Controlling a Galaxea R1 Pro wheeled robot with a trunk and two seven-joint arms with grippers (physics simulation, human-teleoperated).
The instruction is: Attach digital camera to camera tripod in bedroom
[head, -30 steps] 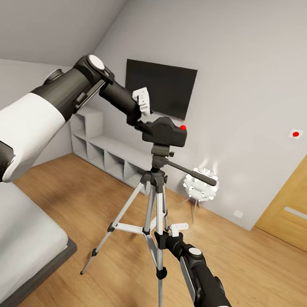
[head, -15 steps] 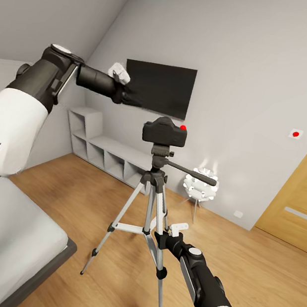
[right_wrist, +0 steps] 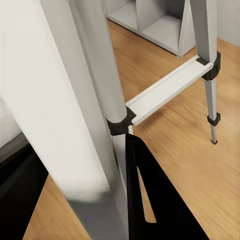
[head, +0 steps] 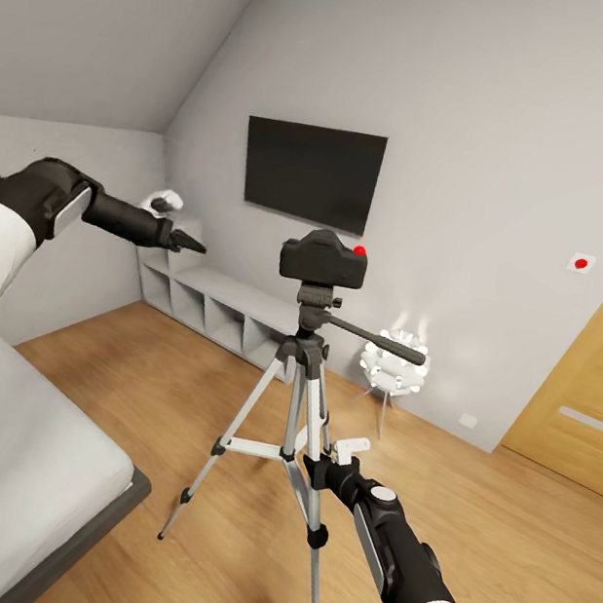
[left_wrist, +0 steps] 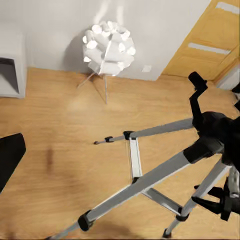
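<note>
Digital camera (head: 324, 257) sits on the pan head of the camera tripod (head: 294, 409), mid-frame in head view, red dot on top, w/ the handle sticking out toward 3 o'clock. Left gripper (head: 185, 242) is at about 9 o'clock from the camera, well apart, holding nothing; fingers are wide open. Right gripper (head: 324, 464) is at 6 o'clock below the camera, clamped on a tripod leg near the centre brace; right wrist view shows the silver leg (right_wrist: 95, 100) running between its dark fingers (right_wrist: 155, 200). Ball lamp (head: 393, 362) stands past the tripod at approx 4 o'clock from the camera, TV (head: 311, 174) at 12, bed (head: 7, 457) toward 7–8.
</note>
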